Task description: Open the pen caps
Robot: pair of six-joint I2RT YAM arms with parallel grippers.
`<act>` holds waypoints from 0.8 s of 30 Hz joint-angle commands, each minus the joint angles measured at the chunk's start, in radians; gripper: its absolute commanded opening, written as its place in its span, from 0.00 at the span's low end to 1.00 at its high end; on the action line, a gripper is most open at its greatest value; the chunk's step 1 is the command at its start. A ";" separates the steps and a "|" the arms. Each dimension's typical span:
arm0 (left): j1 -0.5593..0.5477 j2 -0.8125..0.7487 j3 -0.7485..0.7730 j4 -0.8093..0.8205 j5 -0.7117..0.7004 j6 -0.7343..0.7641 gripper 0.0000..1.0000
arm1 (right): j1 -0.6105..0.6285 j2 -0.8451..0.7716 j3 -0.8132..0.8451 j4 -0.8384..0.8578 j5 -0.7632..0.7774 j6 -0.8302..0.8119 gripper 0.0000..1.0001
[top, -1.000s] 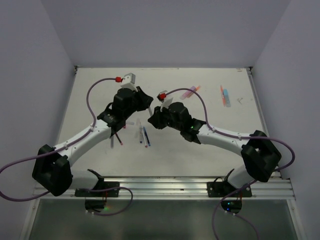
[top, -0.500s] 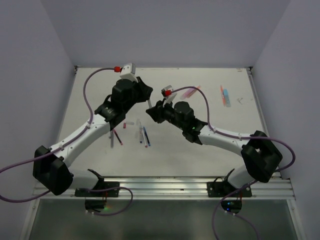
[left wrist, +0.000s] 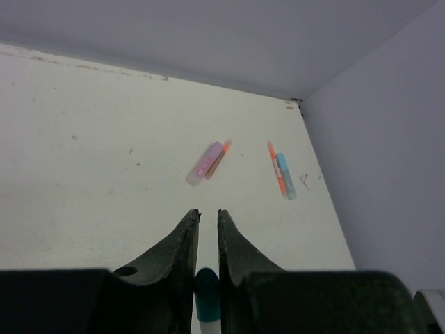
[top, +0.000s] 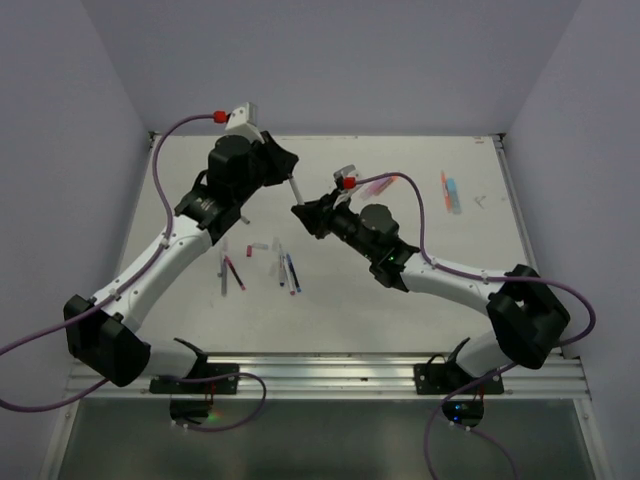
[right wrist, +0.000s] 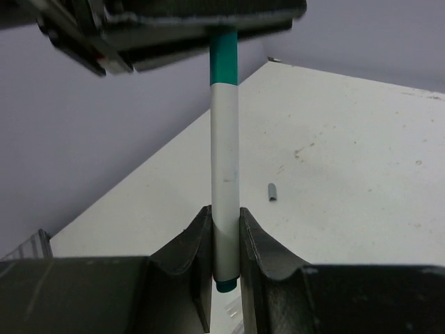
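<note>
Teal plastic cap [left wrist: 207, 296] sits pinched deep between the nearly closed fingers of the left gripper [left wrist: 207, 216] — seated on its thin white-bodied pen [right wrist: 224, 153]. Right gripper [right wrist: 225, 212] clamps the pen's white barrel, jaws tight against it. Pen spans straight between the two grippers, up off the white table [right wrist: 348, 139] — a small grey cap [right wrist: 272, 191] lies beyond the right fingers.

White table [top: 470, 255], scattered pens [top: 290, 272], one small grey cap [right wrist: 272, 191]

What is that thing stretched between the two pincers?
A white pen with a teal end. The left pincer clamps the teal end, and the right pincer grips near the other end. The right wrist view shows it best.
</note>
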 commanded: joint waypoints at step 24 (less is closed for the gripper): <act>0.140 -0.279 -0.172 0.208 0.014 -0.089 0.83 | 0.052 -0.190 -0.073 -0.438 -0.043 -0.018 0.00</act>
